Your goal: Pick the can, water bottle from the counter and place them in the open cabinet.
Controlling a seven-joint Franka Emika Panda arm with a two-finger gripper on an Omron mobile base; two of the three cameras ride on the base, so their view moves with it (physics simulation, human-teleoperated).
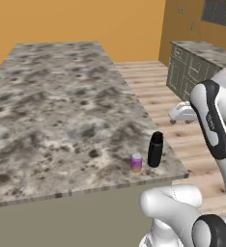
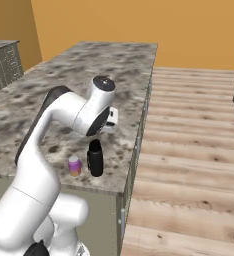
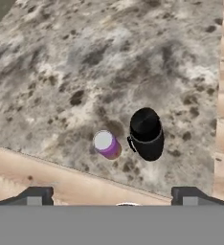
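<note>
1. Granite-patterned tabletop (image 1: 62, 106) — both things of the task stand on it, upright, near its front corner by the plank floor (image 2: 189, 150).
2. Can (image 1: 136, 162), purple with an orange lower band and a silver top: it stands just beside the water bottle (image 1: 155, 149), with a narrow gap between them as the hand view shows it. Neither has been lifted.
3. Water bottle, tall, matte black and capped: it stands nearer the tabletop's side edge than the can and is about twice the can's height.
4. Tool (image 3: 111, 196): its two dark fingertips (image 3: 36, 195) stand spread wide at the bottom of the hand view, with nothing between them. It hangs well above both things and looks down on their tops.
5. Arm (image 2: 74, 112): its white elbow arches over the tabletop corner, above the can and the bottle in the right base view.
6. Progress, as a judgement — the task looks to be at its start. No thing has been grasped or carried, and both placements in the cabinet are left to do.
7. What remains: descend on one thing, close on it, carry it to the cabinet, release it; then the same for the other.
</note>
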